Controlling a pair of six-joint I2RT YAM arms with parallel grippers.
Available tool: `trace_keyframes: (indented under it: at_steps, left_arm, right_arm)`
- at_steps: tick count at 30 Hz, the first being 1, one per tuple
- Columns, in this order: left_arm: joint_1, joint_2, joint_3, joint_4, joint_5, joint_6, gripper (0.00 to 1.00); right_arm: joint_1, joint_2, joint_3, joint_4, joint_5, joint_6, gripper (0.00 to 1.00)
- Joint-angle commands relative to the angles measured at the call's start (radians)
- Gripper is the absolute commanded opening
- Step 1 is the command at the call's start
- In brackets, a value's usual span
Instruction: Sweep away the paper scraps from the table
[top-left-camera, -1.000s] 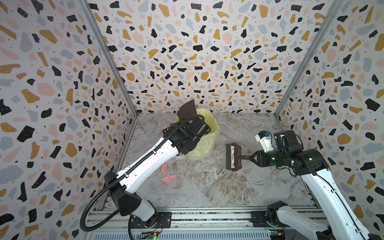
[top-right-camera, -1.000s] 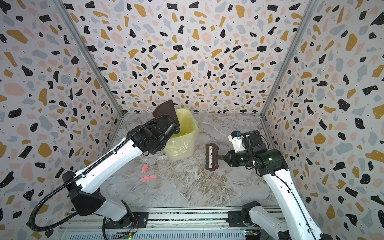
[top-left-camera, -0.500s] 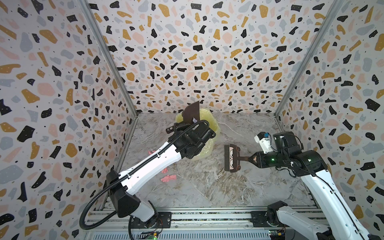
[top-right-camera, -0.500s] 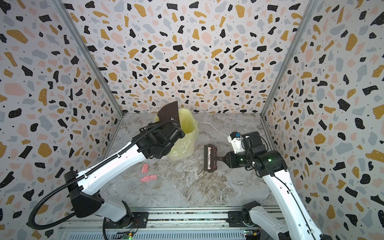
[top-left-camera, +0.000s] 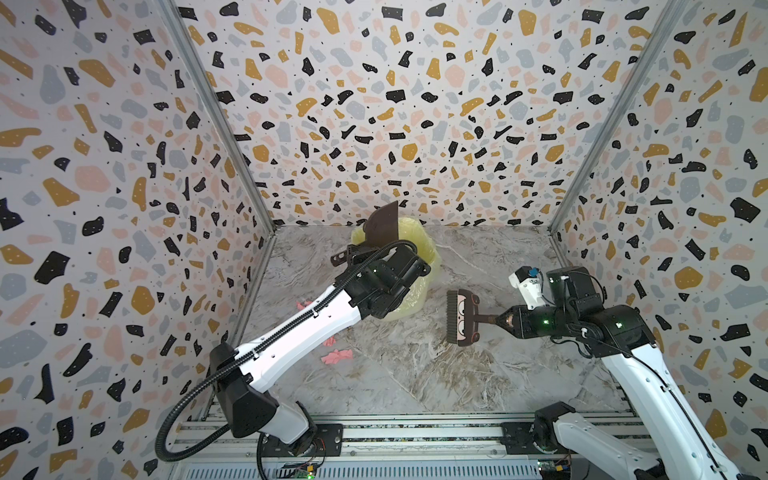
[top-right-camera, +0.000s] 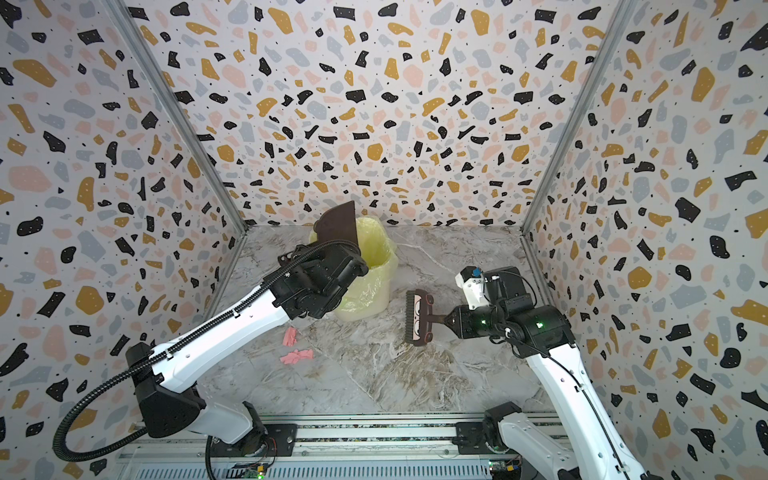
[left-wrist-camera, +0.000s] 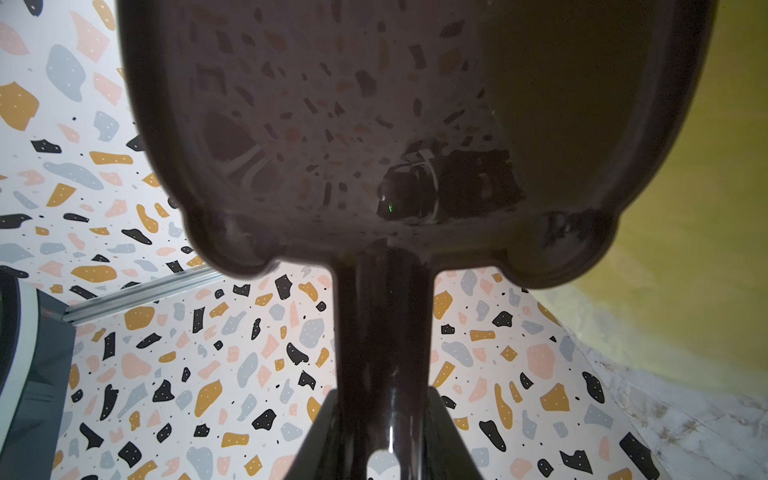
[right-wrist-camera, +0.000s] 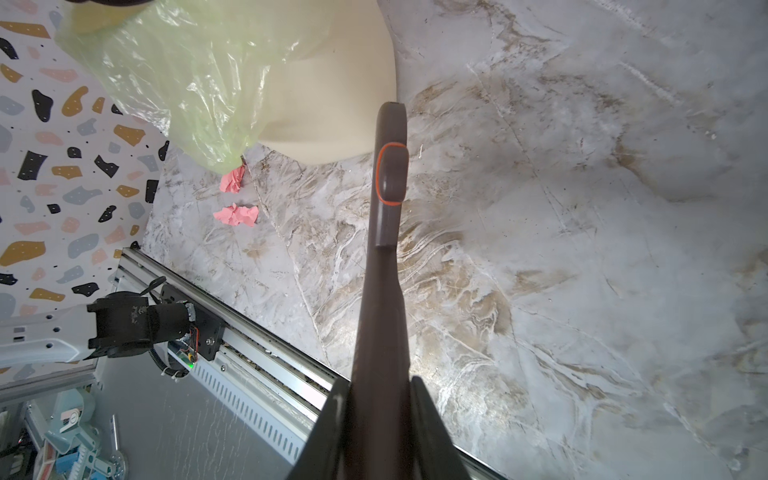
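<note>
**Top views.** My left gripper (top-left-camera: 365, 249) is pinching the handle of the brown dustpan (top-left-camera: 384, 224) and holding it upright over the mouth of the yellow-lined bin (top-left-camera: 419, 291). My right gripper (top-left-camera: 505, 321) is clamping the handle of the brush (top-left-camera: 461, 318), whose head is hanging beside the bin. The bristles are clear of the table (top-left-camera: 415, 374). The paper scraps (top-left-camera: 336, 356) are lying on the table beside my left forearm: two pink ones in both top views, and a third pink bit nearer the side wall in a top view. They are well apart from both grippers, with the bin and my left arm between them and the dustpan.

**Left wrist view.** My fingers (left-wrist-camera: 320, 440) are pressing on the dustpan handle from both sides. The pan face turned toward me is showing no scrap. The yellow liner is filling one edge of the view, and no scraps are showing here.

**Right wrist view.** My fingers (right-wrist-camera: 428, 432) are gripping the brush handle. Two pink scraps are lying beyond the brush and off to one side of it, one just beside the hanging liner. The marble around the brush itself is showing none.

**Progress.** Judging from this, the task is well along but unfinished. The pan is looking emptied, and the pink scraps are waiting for another sweep.
</note>
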Motion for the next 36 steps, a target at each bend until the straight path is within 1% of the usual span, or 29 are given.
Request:
trace_keyframes:
  at_steps: [1,3,5,7,9,11,14,16,19,20,23,25,28,33,36]
  left_arm:
    - [-0.01,-0.043,0.035,0.003,0.025,-0.041,0.0]
    - [-0.016,-0.056,0.049,-0.014,0.046,-0.086,0.0]
    - [-0.022,-0.078,0.055,-0.036,0.075,-0.14,0.0]
    - [-0.024,-0.1,0.047,-0.044,0.085,-0.186,0.0]
    - [-0.024,-0.121,0.046,-0.068,0.102,-0.254,0.0]
    - [-0.024,-0.145,0.046,-0.086,0.121,-0.331,0.0]
    - [-0.025,-0.194,0.036,-0.091,0.163,-0.436,0.0]
    - [-0.024,-0.239,0.018,-0.08,0.197,-0.49,0.0]
    - [-0.023,-0.298,-0.006,-0.071,0.244,-0.561,0.0]
    - [-0.023,-0.315,-0.011,-0.071,0.259,-0.579,0.0]
    - [-0.024,-0.367,-0.034,-0.076,0.338,-0.637,0.0]
    - [-0.024,-0.404,-0.048,-0.083,0.387,-0.676,0.0]
    - [-0.024,-0.46,-0.076,-0.077,0.459,-0.709,0.0]
    - [-0.024,-0.5,-0.089,-0.119,0.488,-0.717,0.0]
    - [-0.023,-0.509,-0.089,-0.131,0.491,-0.708,0.0]
  right_arm:
    - [0.0,-0.042,-0.044,0.074,-0.076,0.042,0.0]
    - [0.011,-0.07,-0.092,0.121,-0.109,0.082,0.0]
    - [0.044,-0.109,-0.149,0.184,-0.133,0.144,0.0]
    - [0.109,-0.148,-0.209,0.26,-0.131,0.216,0.0]
    - [0.2,-0.183,-0.277,0.349,-0.112,0.308,0.0]
    - [0.317,-0.216,-0.347,0.47,-0.062,0.413,0.0]
    - [0.524,-0.224,-0.433,0.652,0.075,0.544,0.0]
    - [0.646,-0.188,-0.47,0.768,0.159,0.603,0.0]
    - [0.782,-0.099,-0.489,0.92,0.263,0.655,0.0]
    - [0.81,-0.069,-0.491,0.966,0.284,0.664,0.0]
    - [0.866,0.032,-0.493,1.113,0.319,0.693,0.0]
    - [0.879,0.101,-0.491,1.196,0.321,0.71,0.0]
    - [0.885,0.162,-0.513,1.335,0.331,0.745,0.0]
    - [0.891,0.228,-0.567,1.596,0.373,0.86,0.0]
    - [0.906,0.277,-0.568,1.688,0.416,0.921,0.0]
